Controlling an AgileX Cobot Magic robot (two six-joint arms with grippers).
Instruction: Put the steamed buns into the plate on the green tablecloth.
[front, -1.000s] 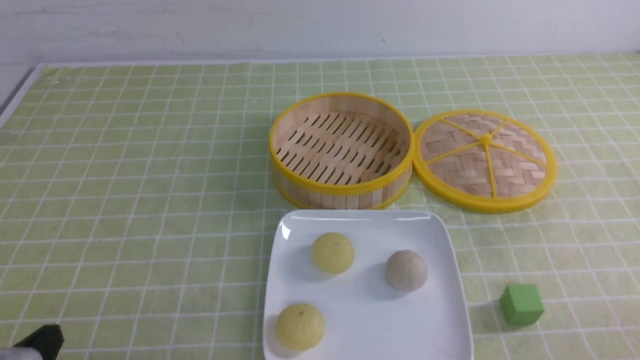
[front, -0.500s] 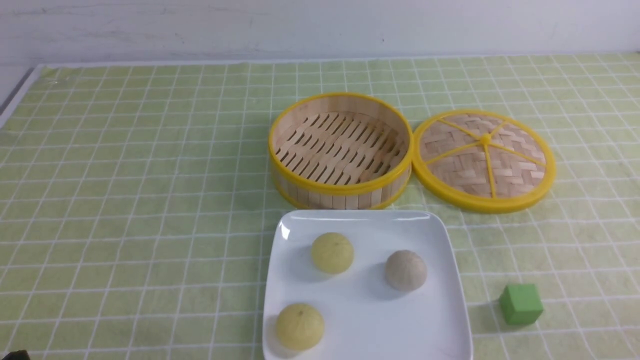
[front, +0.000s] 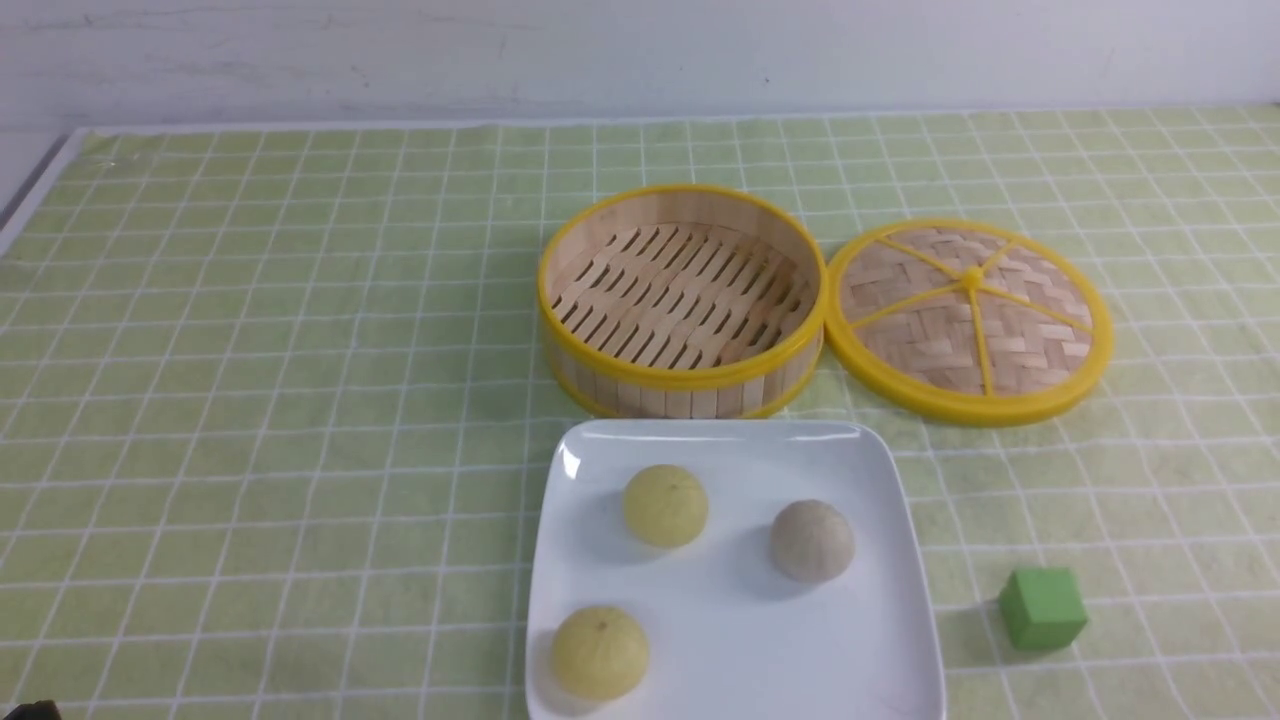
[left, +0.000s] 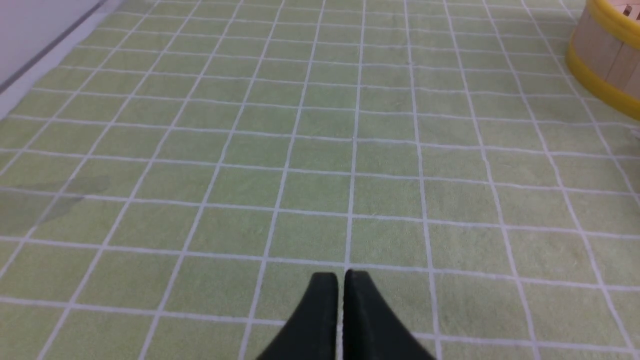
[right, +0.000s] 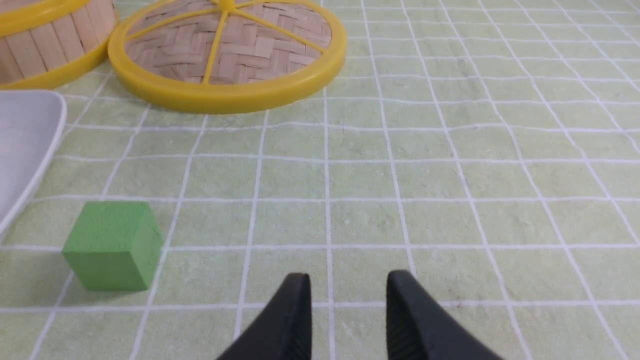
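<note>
The white square plate (front: 880, 620) lies on the green tablecloth (front: 250, 400) at the near centre. Three steamed buns sit in it: a pale yellow one (front: 666, 505) at the back, a pale yellow one (front: 600, 652) at the near left, and a grey-beige one (front: 812, 541) on the right. My left gripper (left: 341, 276) is shut and empty over bare cloth, left of the plate; only a dark tip (front: 30, 711) shows in the front view. My right gripper (right: 349, 280) is slightly open and empty over the cloth right of the plate edge (right: 30, 145).
An empty yellow-rimmed bamboo steamer (front: 683, 300) stands behind the plate, its wall also in the left wrist view (left: 607, 55). Its woven lid (front: 970, 318) lies to its right, also in the right wrist view (right: 227, 50). A green cube (front: 1042, 607) sits right of the plate (right: 112, 244).
My left gripper has drawn back toward the near left corner, almost out of the front view. The buns and plate have not moved.
</note>
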